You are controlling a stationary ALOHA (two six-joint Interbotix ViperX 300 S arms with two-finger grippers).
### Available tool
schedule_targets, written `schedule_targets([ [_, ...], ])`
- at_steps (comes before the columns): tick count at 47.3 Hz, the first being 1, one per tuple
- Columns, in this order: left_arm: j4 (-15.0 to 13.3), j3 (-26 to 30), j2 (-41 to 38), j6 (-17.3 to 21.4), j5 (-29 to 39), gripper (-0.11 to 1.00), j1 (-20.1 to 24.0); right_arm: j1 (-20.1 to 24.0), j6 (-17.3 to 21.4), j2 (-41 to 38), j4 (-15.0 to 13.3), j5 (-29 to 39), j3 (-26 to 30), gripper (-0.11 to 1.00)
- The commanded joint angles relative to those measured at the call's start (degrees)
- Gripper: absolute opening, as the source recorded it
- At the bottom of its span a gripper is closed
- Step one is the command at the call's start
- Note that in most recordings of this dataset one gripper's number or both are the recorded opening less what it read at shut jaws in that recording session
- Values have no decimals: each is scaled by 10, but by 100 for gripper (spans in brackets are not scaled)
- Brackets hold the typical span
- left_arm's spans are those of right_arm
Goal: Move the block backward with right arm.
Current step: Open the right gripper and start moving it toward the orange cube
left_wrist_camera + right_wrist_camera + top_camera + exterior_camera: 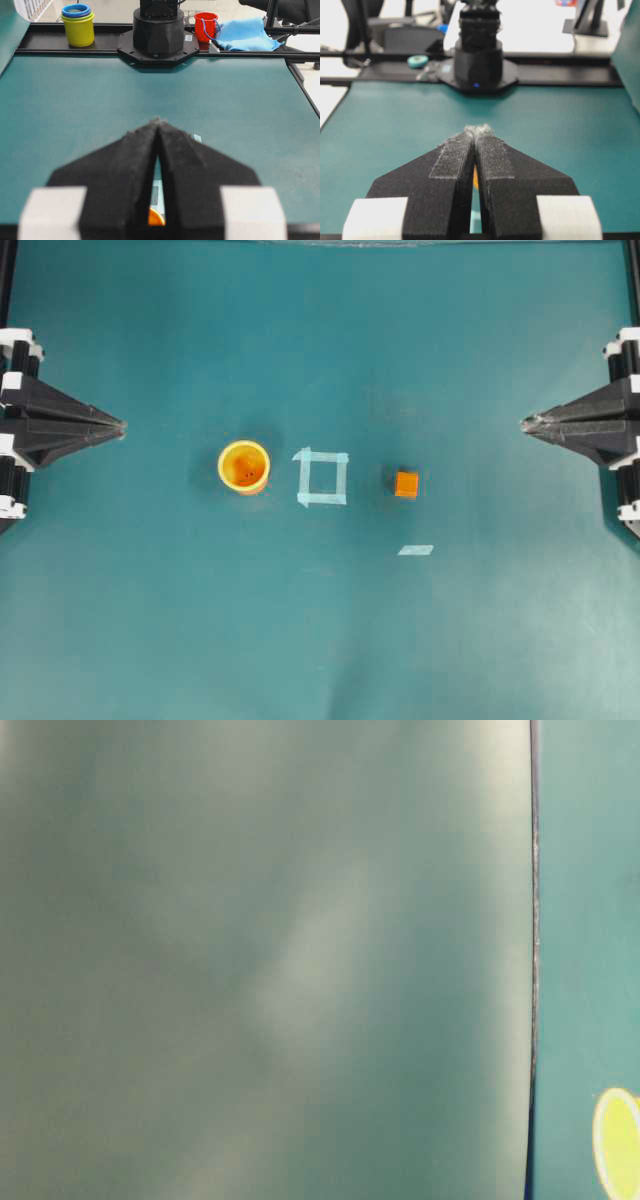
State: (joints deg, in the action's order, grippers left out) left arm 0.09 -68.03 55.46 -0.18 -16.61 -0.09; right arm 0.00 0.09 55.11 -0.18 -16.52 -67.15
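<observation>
A flat teal tabletop fills the overhead view, and the table-level view is almost wholly a blurred grey-green surface that tells nothing, with only a dark vertical edge and a sliver of a yellow round rim cut off at its lower right corner. At the left edge of the overhead view the black pointed left gripper reaches in, its arm mostly cut off by the frame, jaws pressed together to a point; the black right gripper with white blocks at its base mirrors it from the right edge, likewise closed on nothing. Each wrist view shows its own two black jaws meeting at the tips, hiding most of the table behind them. Between the grippers, slightly lower in the overhead view, stands the round yellow-orange cup, open side up. Just to its right lies the pale-blue tape square outline. The small orange cube block sits on the table right of that square, apart from it and well apart from the right gripper. A short pale-blue tape strip lies below the block.
</observation>
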Motion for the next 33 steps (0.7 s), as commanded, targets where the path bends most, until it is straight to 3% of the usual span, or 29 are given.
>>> schedule_targets([
  [1, 6, 22, 0, 5, 18, 0, 0, -2, 7, -3, 3, -4, 14, 0],
  [17, 6, 26, 3, -2, 48, 0, -1, -5, 12, -14, 4, 75, 45, 0],
  [33, 6, 26, 3, -3, 57, 0, -1, -6, 25, -58, 4, 85, 66, 3],
])
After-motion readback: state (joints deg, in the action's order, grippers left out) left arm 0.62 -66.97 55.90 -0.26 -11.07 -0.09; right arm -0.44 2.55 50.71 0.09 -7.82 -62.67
